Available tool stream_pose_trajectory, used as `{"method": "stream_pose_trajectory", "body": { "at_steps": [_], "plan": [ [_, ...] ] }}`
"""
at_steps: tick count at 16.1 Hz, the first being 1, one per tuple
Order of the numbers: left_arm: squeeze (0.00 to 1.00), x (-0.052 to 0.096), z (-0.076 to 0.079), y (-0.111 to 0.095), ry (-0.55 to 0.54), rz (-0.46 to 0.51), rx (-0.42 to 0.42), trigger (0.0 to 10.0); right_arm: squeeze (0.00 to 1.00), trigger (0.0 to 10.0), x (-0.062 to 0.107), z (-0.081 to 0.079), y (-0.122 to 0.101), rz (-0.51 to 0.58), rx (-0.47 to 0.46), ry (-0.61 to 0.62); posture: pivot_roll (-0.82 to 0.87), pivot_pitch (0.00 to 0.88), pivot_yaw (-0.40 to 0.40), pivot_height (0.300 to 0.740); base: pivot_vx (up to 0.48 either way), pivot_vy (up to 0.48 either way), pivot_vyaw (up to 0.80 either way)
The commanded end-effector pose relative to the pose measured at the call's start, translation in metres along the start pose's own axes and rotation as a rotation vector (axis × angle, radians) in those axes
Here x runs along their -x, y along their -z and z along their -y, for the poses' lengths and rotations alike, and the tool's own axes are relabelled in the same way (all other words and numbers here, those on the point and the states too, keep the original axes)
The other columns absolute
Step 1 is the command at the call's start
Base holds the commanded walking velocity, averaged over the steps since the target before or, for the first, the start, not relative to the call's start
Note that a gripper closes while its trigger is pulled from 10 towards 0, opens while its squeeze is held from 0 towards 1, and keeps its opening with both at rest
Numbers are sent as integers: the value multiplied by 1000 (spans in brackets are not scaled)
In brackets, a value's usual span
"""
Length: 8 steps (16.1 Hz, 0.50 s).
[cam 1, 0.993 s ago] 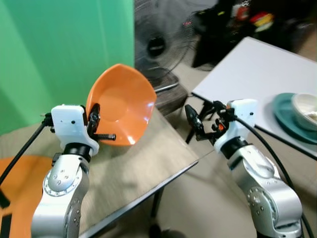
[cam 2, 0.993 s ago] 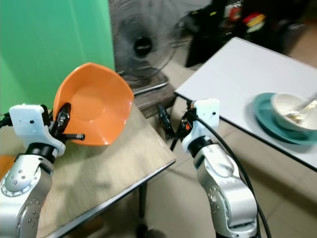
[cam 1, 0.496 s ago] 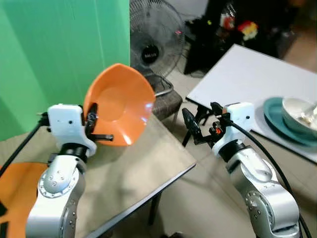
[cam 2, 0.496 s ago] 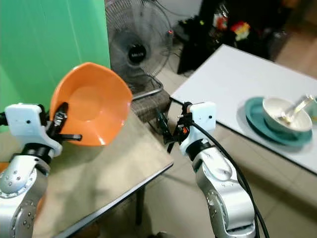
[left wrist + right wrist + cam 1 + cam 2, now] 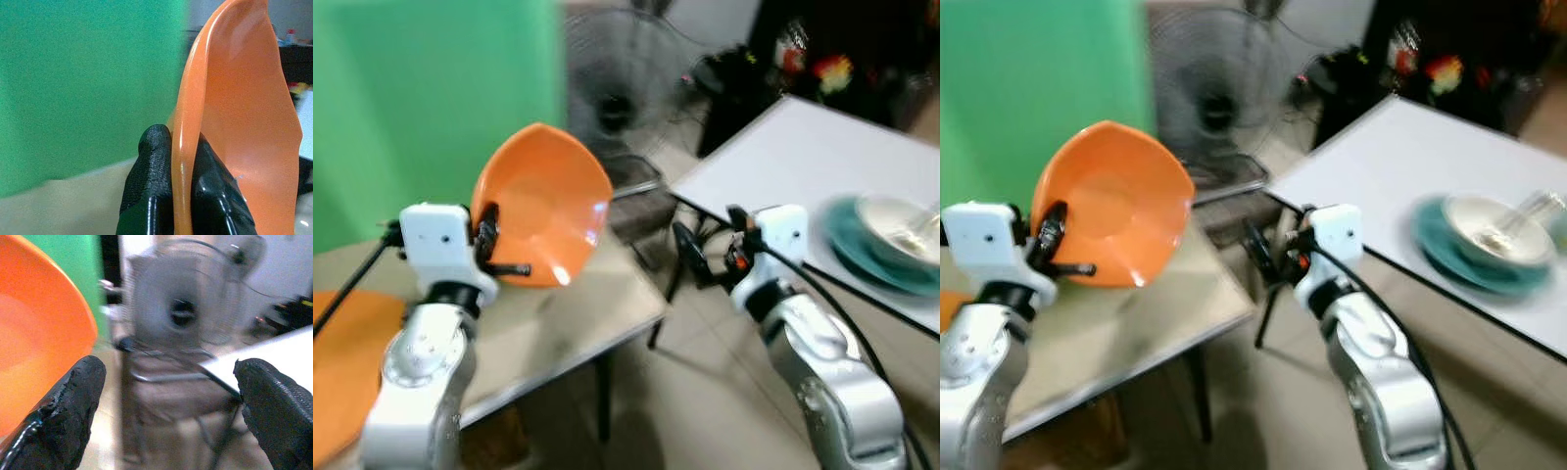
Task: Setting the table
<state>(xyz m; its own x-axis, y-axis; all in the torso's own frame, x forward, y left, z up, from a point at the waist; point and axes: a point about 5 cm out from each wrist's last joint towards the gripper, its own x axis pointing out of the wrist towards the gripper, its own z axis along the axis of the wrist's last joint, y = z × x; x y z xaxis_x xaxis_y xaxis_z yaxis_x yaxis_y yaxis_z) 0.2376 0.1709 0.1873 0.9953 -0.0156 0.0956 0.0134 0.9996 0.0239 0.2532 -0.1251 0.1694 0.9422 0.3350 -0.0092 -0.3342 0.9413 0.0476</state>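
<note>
An orange bowl [image 5: 543, 208] hangs tilted on its side above the beige table [image 5: 563, 313], its hollow facing right. My left gripper [image 5: 489, 240] is shut on the bowl's rim; in the left wrist view both black fingers [image 5: 152, 176] pinch the orange edge [image 5: 183, 147]. My right gripper [image 5: 690, 257] is held open in the gap between the two tables, nothing between its fingers [image 5: 73, 401]. On the white table [image 5: 783, 162] at the right a white bowl [image 5: 1489, 227] with a utensil in it rests on a teal plate [image 5: 1464, 264].
A standing fan [image 5: 617, 98] is behind the gap between the tables, with a green screen [image 5: 421, 108] at the left. An orange mat [image 5: 342, 362] lies on the beige table's left end. Dark clutter [image 5: 822, 59] stands beyond the white table.
The whole view has shifted and blurred, so the camera moved. The left gripper still holds the orange bowl at the same tilt; the right gripper stays open.
</note>
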Motion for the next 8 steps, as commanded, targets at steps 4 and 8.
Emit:
{"method": "stream_pose_trajectory", "body": {
  "at_steps": [4, 8],
  "plan": [
    [0, -2, 3, -5, 26, 23, -4, 10000, 0, 10000, -2, 8, -8, 31, -16, 53, -56, 0, -24, 740, 0, -311, 0],
    [0, -4, 1, -1, 32, 13, -18, 10000, 0, 10000, -2, 13, -9, 37, -27, 89, -69, 0, -12, 740, 0, -314, 0]
  ]
}}
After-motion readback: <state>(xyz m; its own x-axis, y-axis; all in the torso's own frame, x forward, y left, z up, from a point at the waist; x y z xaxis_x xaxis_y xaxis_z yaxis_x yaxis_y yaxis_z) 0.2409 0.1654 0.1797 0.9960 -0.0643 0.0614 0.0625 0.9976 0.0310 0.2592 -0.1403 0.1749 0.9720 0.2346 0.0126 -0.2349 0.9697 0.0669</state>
